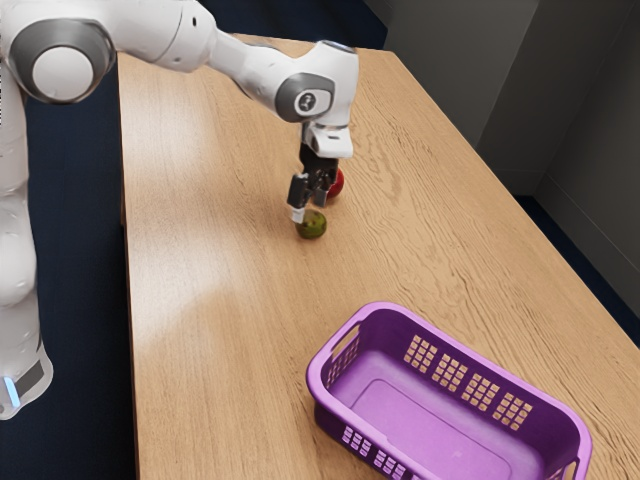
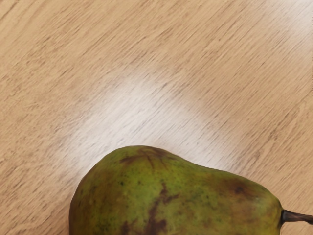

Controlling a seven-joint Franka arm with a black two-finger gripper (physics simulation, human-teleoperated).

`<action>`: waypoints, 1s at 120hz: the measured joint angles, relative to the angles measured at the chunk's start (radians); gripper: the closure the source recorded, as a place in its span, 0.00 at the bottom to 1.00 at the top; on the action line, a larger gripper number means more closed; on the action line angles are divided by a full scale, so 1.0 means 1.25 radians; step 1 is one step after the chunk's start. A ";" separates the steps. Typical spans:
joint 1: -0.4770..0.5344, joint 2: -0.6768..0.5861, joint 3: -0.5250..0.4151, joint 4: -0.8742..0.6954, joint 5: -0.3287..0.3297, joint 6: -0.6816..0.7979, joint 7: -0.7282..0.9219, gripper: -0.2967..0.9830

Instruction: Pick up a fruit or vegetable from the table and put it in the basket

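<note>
So the pear (image 1: 312, 229) is lying on its side on the counter (image 1: 210, 290), right under the claw (image 1: 309, 208). Claw's open, fingers apart, nothing gripped; can't tell if a finger is touching. My worry: come down off-centre and one finger lands on that round skin and rolls it away. Pinch the tapered end and it could twist or slip out en route to the basket (image 1: 395, 330). Red fruit (image 1: 338, 184) nearby might get bumped too.
</note>
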 joint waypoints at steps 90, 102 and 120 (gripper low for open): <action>0.021 0.049 -0.002 0.003 -0.011 0.011 0.016 0.51; 0.022 0.049 -0.002 0.007 -0.011 0.011 0.016 0.51; 0.022 0.049 -0.001 0.011 -0.011 0.009 0.016 0.51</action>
